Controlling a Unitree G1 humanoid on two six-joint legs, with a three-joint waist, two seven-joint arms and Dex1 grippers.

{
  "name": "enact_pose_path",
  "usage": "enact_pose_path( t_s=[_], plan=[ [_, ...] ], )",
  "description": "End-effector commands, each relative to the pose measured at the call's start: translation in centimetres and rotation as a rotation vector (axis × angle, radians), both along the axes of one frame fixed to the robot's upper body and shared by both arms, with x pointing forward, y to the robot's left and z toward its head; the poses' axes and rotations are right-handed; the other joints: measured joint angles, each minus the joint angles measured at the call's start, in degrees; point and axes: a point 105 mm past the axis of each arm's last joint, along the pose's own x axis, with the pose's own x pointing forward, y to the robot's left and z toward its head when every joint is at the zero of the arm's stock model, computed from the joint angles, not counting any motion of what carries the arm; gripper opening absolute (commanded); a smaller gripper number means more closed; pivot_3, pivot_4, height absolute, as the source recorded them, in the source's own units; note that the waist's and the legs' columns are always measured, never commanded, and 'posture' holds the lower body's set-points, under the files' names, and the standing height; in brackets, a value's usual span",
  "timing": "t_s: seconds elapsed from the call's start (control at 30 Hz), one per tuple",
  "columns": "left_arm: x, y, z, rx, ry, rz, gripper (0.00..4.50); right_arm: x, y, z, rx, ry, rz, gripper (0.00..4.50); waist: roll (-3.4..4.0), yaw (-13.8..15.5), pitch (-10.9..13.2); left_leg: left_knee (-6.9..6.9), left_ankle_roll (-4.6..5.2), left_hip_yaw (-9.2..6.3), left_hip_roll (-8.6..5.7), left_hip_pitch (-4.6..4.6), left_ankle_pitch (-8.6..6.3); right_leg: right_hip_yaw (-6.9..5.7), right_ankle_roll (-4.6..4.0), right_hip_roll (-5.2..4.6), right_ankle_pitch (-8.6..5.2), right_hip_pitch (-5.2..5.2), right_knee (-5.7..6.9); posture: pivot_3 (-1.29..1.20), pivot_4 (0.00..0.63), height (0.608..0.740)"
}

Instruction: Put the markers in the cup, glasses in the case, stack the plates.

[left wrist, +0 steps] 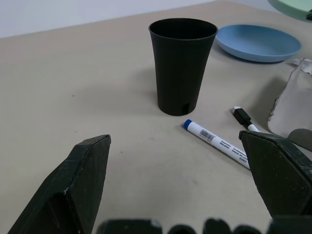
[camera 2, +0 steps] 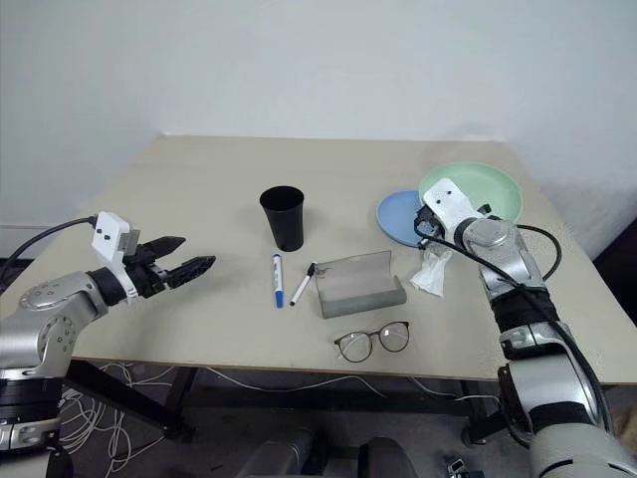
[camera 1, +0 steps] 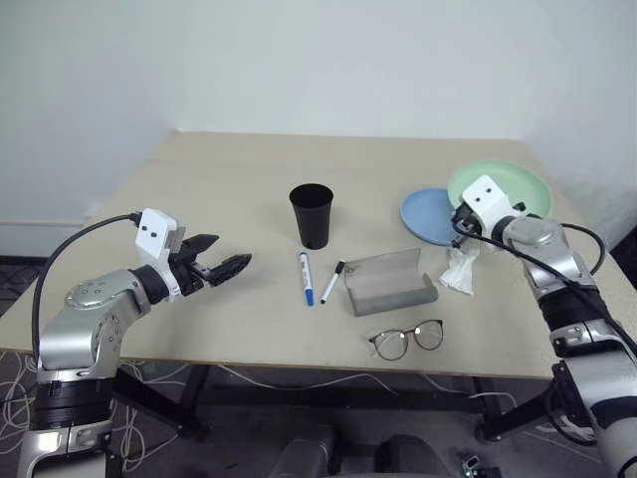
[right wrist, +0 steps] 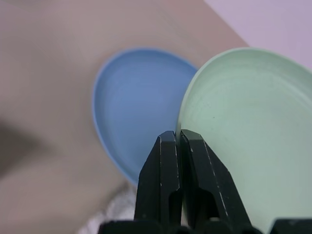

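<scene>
I've got my right gripper [right wrist: 179, 141] clenched on the rim of the green plate [camera 1: 513, 189], upper right beside the blue plate [camera 1: 423, 216], which looks light, stiff and probably slick, while my left gripper [camera 1: 221, 261] hangs released.

Beige table [camera 1: 229, 189] against white wall [camera 1: 318, 60]; crumpled white tissue [camera 1: 460, 269] on table; cables [camera 1: 259, 383] on floor beneath.

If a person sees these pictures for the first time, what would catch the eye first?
Probably the right tool, shut on the rim of the green plate, which is tilted over the blue plate at the table's far right. Next, the black cup upright mid-table, with two markers lying before it.
</scene>
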Motion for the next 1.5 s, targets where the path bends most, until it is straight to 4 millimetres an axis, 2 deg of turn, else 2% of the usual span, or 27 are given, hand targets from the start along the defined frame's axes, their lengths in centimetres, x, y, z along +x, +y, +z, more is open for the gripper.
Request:
enact_pose_path(
  t_s=[0.03, 0.2, 0.5, 0.77, 1.03, 1.13, 1.37, 1.5],
  plan=[
    [0.1, 0.1, 1.9, 0.016, -0.075, 0.003, 4.5, 1.1, 0.9, 2.2, 0.062, -0.079, 0.037, 0.02, 0.01, -0.01, 0.0, 0.0, 0.0, 0.0, 0.0, 0.02, 0.0, 0.01, -0.04, 0.01, 0.02, 0.01, 0.02, 0.0, 0.0, 0.727],
    [0.2, 0.3, 2.0, 0.016, -0.08, 0.013, 4.5, 2.1, 2.9, 2.3, 0.127, -0.094, 0.101, 0.02, 0.02, -0.12, 0.0, 0.01, -0.01, -0.06, 0.0, 0.07, 0.01, 0.05, -0.13, 0.1, 0.07, -0.02, 0.1, 0.0, 0.0, 0.727],
    [0.0, 0.6, 2.4, 0.017, -0.091, 0.028, 4.5, 2.5, 5.0, 1.7, 0.174, -0.066, 0.173, 0.02, 0.04, -0.11, -0.01, 0.01, -0.04, -0.22, 0.01, 0.15, 0.03, 0.35, -0.2, 0.49, 0.12, -0.04, 0.11, 0.0, 0.0, 0.727],
    [-0.2, 0.7, 2.4, 0.018, -0.094, 0.037, 4.5, 2.3, 6.1, 0.7, 0.128, -0.035, 0.22, 0.02, 0.06, -0.14, -0.02, -0.04, -0.17, -0.38, 0.11, 0.15, 0.11, 0.55, -0.43, 0.78, 0.22, -0.22, 0.12, 0.0, 0.0, 0.727],
    [-0.4, 1.0, 2.5, 0.019, -0.097, 0.05, 4.5, 2.4, 6.7, 0.5, 0.086, -0.039, 0.224, 0.02, 0.07, -0.14, -0.02, -0.16, -0.35, -0.41, 0.2, 0.15, 0.23, 0.57, -0.67, 0.89, 0.35, -0.33, 0.16, 0.0, 0.0, 0.727],
    [-0.4, 1.1, 2.5, 0.019, -0.098, 0.052, 4.5, 2.7, 6.9, 0.8, 0.062, -0.067, 0.216, 0.66, 0.07, -0.14, -0.02, -0.23, -0.47, -0.42, 0.21, 0.15, 0.3, 0.58, -0.75, 0.89, 0.4, -0.41, 0.19, 0.0, 0.0, 0.727],
    [-0.6, 1.0, 2.6, 0.018, -0.097, 0.054, 4.5, 3.0, 6.8, 1.8, 0.063, -0.129, 0.201, 3.03, 0.06, -0.13, -0.02, -0.34, -0.64, -0.47, 0.23, 0.14, 0.41, 0.56, -0.84, 0.92, 0.46, -0.48, 0.22, 0.0, 0.0, 0.727],
    [-0.6, 1.0, 2.5, 0.018, -0.093, 0.054, 4.5, 2.9, 6.2, 2.7, 0.065, -0.135, 0.221, 3.03, 0.06, -0.12, -0.03, -0.37, -0.7, -0.48, 0.24, 0.14, 0.45, 0.57, -0.89, 0.94, 0.49, -0.54, 0.23, 0.0, 0.0, 0.727]
  ],
)
